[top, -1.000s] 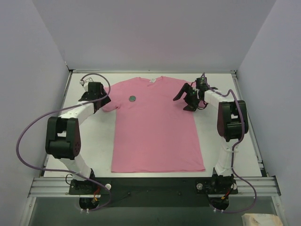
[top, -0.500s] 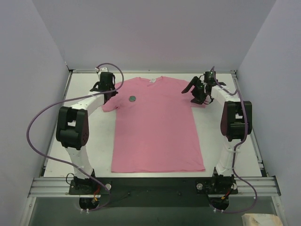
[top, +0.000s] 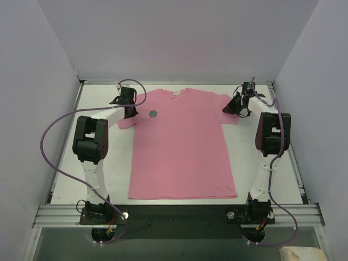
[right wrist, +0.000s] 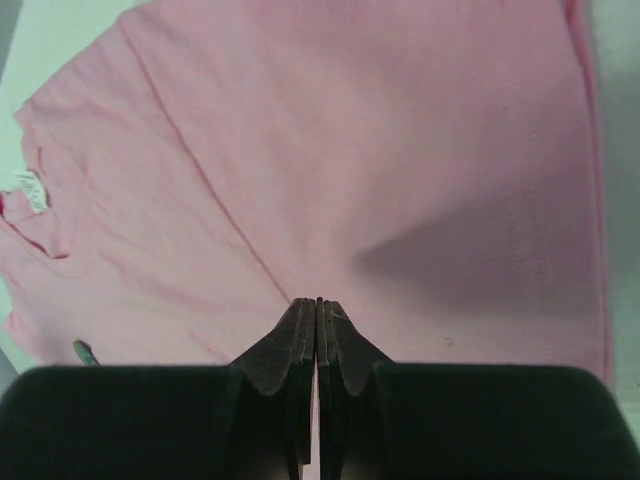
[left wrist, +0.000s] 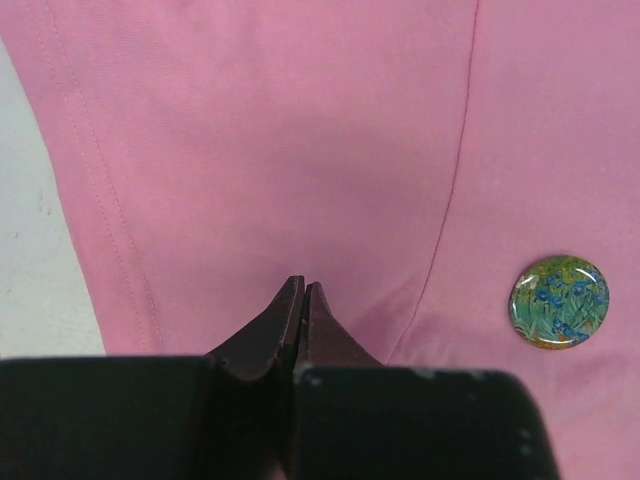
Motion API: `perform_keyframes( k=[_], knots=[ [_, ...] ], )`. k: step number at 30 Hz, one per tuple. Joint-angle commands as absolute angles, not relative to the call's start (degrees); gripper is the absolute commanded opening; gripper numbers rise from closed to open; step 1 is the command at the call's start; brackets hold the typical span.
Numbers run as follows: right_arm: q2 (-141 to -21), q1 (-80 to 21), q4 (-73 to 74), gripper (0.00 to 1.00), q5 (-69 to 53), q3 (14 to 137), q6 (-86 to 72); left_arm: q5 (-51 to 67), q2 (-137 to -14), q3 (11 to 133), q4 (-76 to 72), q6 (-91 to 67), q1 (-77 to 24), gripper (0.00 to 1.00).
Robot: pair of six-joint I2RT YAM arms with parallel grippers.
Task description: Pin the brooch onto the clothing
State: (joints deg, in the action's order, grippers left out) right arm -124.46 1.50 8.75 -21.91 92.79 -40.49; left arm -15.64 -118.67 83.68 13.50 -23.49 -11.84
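The clothing (top: 182, 144), a pink T-shirt, lies flat on the table with its neckline at the far side. The brooch (top: 154, 113) rests on its upper left chest and shows a green-and-blue face in the left wrist view (left wrist: 558, 302). My left gripper (top: 132, 109) is down on the left sleeve, and its jaws (left wrist: 303, 288) are shut with the cloth (left wrist: 300, 150) puckered at the tips. My right gripper (top: 231, 107) is down on the right sleeve, its jaws (right wrist: 319, 303) likewise shut where the cloth (right wrist: 350, 150) creases.
White table surface (top: 255, 157) shows on both sides of the shirt. Grey walls enclose the table at the left, back and right. The shirt's white neck label (right wrist: 32, 190) shows at the left of the right wrist view.
The left arm has swung inward and the right arm outward and toward the back, to the shirt's sleeves. Both grippers, open a second ago, have closed.
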Motion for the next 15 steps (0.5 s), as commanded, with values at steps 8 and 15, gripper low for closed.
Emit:
perform_keyframes(
  k=[8,15],
  knots=[
    [-128.06,2.37,13.53,0.0,-16.44,95.89,-42.19,-15.38,-121.9,89.73,17.05,-22.67,-9.93,0.0],
    [-128.5,3.69,14.33,0.0,-15.03,95.1,-44.29,-17.4,-124.98,94.65,23.64,-23.29,-9.58,0.0]
  ],
)
